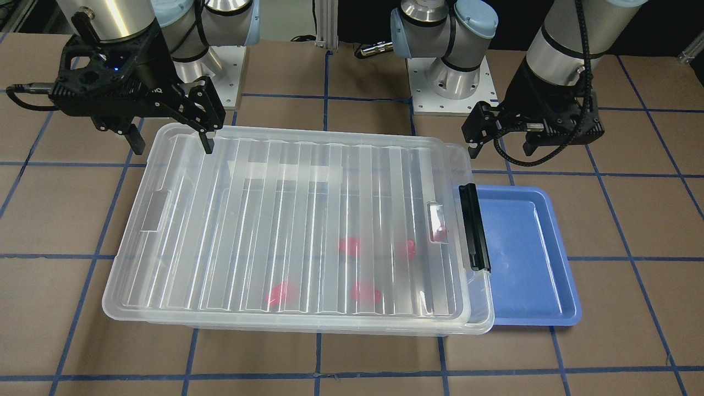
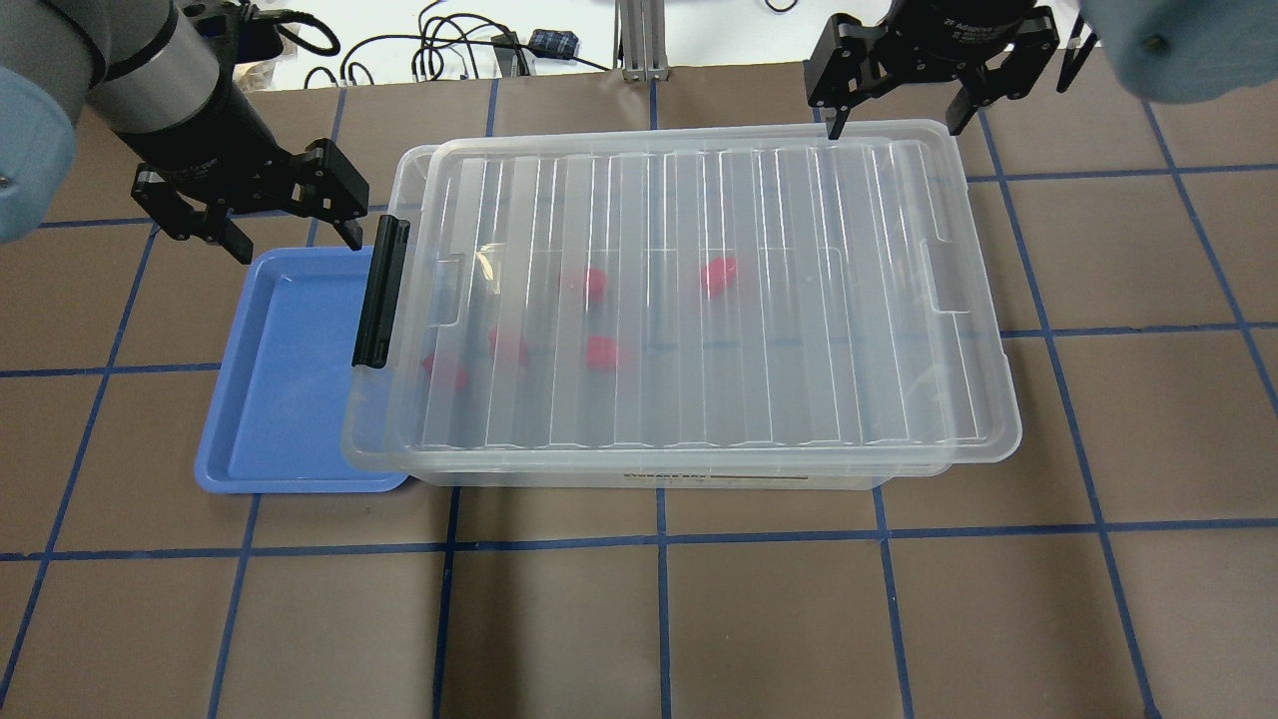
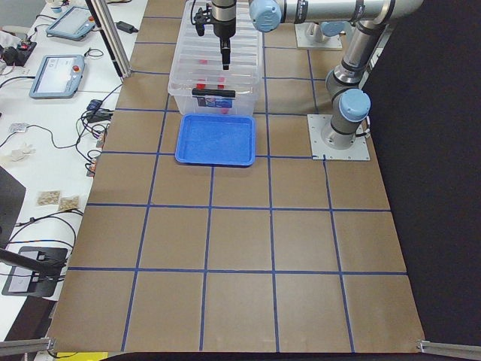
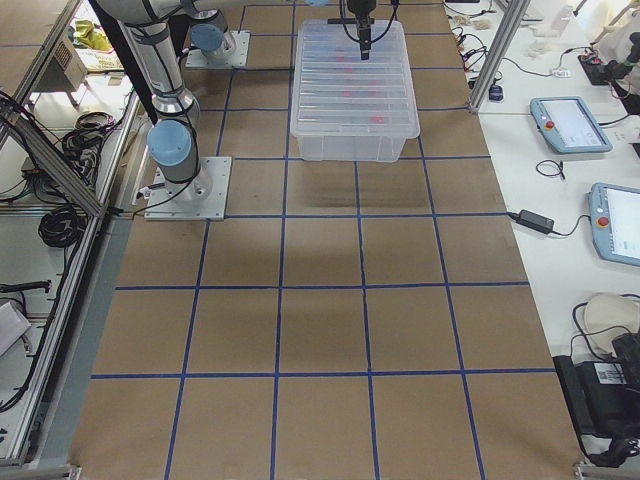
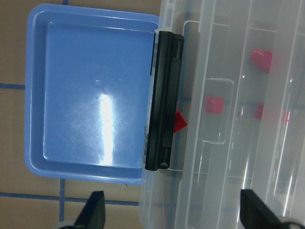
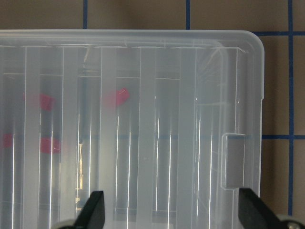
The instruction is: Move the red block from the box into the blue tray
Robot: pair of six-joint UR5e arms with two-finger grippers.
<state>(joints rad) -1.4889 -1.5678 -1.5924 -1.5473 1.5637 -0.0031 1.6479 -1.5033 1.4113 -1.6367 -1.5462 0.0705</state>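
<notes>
Under the translucent ribbed plastic lid [image 2: 849, 300], left of centre in the overhead view, lie several red pieces [image 2: 602, 352]. The tiny bright red plastic block [image 5: 261, 59] with a rounded top seems to be the lobed one at upper right of the left wrist view, though the ribs blur it. All sit inside the large clear plastic storage box [image 2: 699, 477], whose black latch bar [image 2: 380, 292] at its left end overlaps the right edge of the shallow light-blue plastic tray [image 2: 270, 399]. Left gripper [image 2: 300, 248], upper left, and right gripper [image 2: 897, 130], upper right above the lid's far corner, both hang with jaws apart, holding nothing. Likely troubles:
- Raising the lid, if the latch is fastened, would drag the box and shove the tray.
- A lid pinched at one corner could tilt and slip.
- An angular piece could be mistaken for the knobbed one.
</notes>
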